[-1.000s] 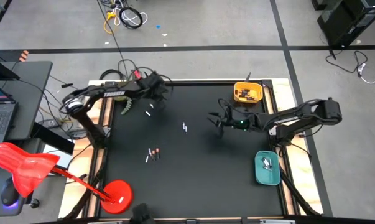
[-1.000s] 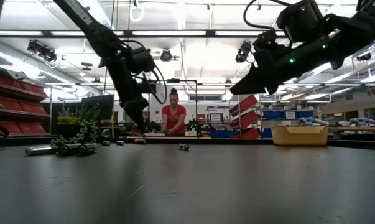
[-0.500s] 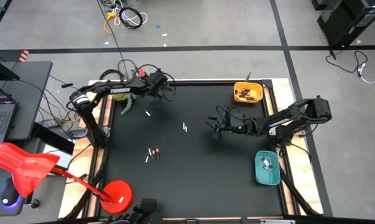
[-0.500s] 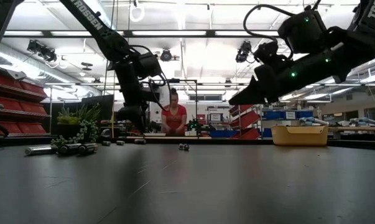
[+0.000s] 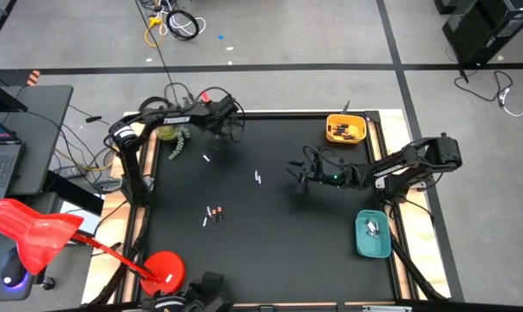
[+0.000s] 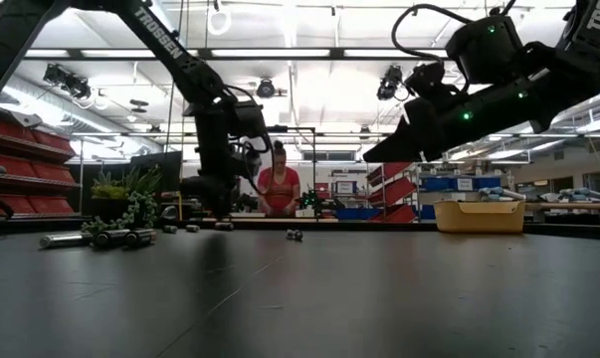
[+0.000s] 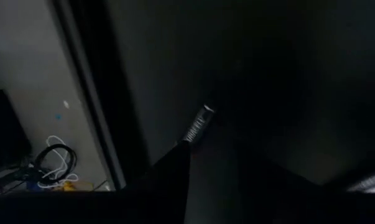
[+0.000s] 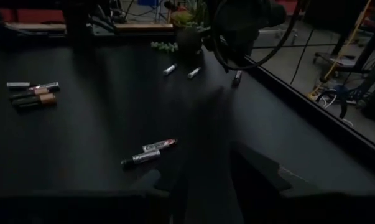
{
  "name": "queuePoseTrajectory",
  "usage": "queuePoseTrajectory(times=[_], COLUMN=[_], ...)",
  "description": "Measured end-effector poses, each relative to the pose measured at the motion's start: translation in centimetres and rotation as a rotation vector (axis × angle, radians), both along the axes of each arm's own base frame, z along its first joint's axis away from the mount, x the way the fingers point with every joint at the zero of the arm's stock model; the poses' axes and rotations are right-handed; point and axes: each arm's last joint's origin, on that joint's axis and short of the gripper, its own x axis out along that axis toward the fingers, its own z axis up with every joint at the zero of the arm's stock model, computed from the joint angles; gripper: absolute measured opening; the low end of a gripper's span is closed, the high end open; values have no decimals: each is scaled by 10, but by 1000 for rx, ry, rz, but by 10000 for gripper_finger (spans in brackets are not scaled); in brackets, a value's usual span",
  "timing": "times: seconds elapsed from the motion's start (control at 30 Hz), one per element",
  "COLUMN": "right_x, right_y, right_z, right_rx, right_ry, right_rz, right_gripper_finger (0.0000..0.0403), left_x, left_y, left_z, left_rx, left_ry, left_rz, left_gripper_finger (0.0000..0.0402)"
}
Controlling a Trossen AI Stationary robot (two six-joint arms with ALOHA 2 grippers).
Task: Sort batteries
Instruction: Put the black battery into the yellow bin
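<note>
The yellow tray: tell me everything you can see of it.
The yellow tray is a small open box, plastic by its look, standing level at the black table's far right corner, seen from above. Several dark batteries lie inside it. The low view shows its plain yellow side. No pincer touches it; the right pincer hangs nearer the table's middle.

Open black mat, obstacles scattered and at the edges

The black tabletop (image 5: 270,251) lies bare near its front; small cylindrical batteries (image 5: 213,212) dot the middle, while the yellow plastic tray (image 5: 346,129) and teal plastic tray (image 5: 373,235) line the right edge.
</note>
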Motion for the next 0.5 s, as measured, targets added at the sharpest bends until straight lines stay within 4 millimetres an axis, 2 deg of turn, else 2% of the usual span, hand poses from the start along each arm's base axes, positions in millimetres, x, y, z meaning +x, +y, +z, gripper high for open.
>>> queuePoseTrajectory(times=[0.27,0.5], right_x=[1,1], right_y=[1,1], right_z=[1,2], right_rx=[-5,-3], right_ry=[-6,-14], right_rz=[7,19], right_gripper_finger=[120,117], left_x=[-2,1], left_y=[11,17], left_z=[5,-12], left_rx=[19,12], left_ry=[59,92], left_rz=[-76,-118], left_gripper_finger=[119,119])
